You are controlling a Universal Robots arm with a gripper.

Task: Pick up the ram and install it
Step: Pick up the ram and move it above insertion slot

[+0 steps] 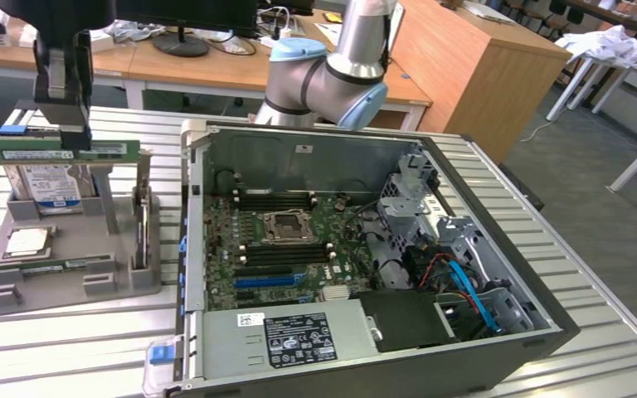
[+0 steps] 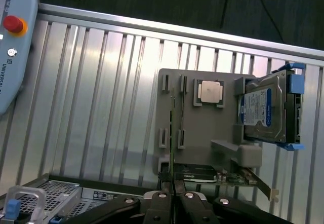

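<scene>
Claw (image 1: 73,137) is closed narrow on the ram (image 1: 53,152), gripping around mid-length. The stick sits level, flat face toward the exterior camera. In the wrist view the fingers (image 2: 163,203) pinch the ram (image 2: 172,133) edge-on, claw (image 2: 173,186) tight on it.

The gray holder (image 1: 64,286) is directly under the claw. The hard drive (image 1: 47,186) stands just below the ram, and the processor chip (image 1: 29,242) lies flat further down. Can't tell if the ram is clear of the holder's posts.

The open PC case (image 1: 540,274) sits well apart from the claw, toward the exterior view's right. Its motherboard (image 1: 225,240) is exposed, with 1 CPU socket (image 1: 285,224) mid-board.
</scene>
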